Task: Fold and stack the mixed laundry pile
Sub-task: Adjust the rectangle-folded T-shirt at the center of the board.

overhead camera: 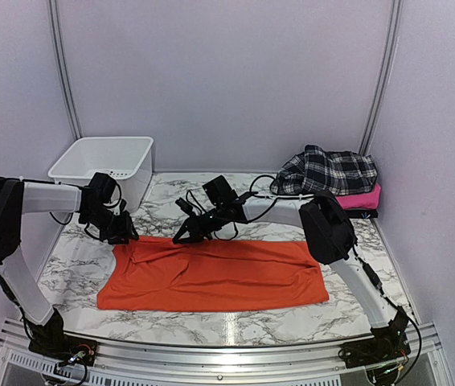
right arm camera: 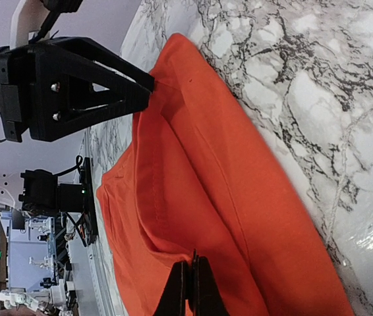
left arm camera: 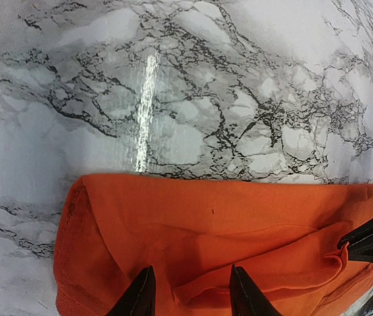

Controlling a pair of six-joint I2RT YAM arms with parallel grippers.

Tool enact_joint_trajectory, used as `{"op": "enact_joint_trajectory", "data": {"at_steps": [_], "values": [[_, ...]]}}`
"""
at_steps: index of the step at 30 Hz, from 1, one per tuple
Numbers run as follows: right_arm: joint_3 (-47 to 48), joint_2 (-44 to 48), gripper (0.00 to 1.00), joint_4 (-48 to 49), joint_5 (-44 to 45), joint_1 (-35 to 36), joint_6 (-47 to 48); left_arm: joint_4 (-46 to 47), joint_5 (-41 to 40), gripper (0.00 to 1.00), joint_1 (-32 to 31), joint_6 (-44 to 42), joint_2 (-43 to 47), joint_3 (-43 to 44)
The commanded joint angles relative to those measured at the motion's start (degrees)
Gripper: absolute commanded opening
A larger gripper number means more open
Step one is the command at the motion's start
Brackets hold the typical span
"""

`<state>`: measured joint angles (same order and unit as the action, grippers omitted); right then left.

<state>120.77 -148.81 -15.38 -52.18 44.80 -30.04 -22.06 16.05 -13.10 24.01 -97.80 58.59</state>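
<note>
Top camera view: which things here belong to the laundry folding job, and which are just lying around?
Job in hand:
orange t-shirt
black-and-white plaid shirt

Just lying about:
white plastic bin
folded pink garment

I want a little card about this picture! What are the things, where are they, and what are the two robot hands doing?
spread out: plain bright orange cloth t-shirt, lying on the marble-patterned table
far right: black-and-white checked cloth shirt, heaped on a folded pink garment
far left: white plastic bin
left gripper: jaws apart over the t-shirt's far left corner
right gripper: shut, pinching the t-shirt's far edge
</note>
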Motion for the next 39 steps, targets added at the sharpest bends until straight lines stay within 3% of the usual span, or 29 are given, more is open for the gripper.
{"op": "enact_joint_trajectory", "data": {"at_steps": [1,11,28,39], "values": [[-0.1,1.9,0.00,1.2,-0.1,0.4,0.4,1.6,2.2,0.35,-0.1,-0.5,-1.1,-1.1],[-2.9,4.1,0.00,2.1,-0.6,0.5,0.6,1.7,4.0,0.00,-0.1,-1.3,2.2,-3.2],[-21.9,16.9,0.00,2.2,-0.2,2.3,6.7,-5.6,5.0,0.00,-5.5,1.9,17.1,-11.7],[-27.9,20.1,0.00,0.7,-0.8,4.9,9.7,-8.4,2.6,0.00,-9.3,5.4,24.4,-17.8]]}}
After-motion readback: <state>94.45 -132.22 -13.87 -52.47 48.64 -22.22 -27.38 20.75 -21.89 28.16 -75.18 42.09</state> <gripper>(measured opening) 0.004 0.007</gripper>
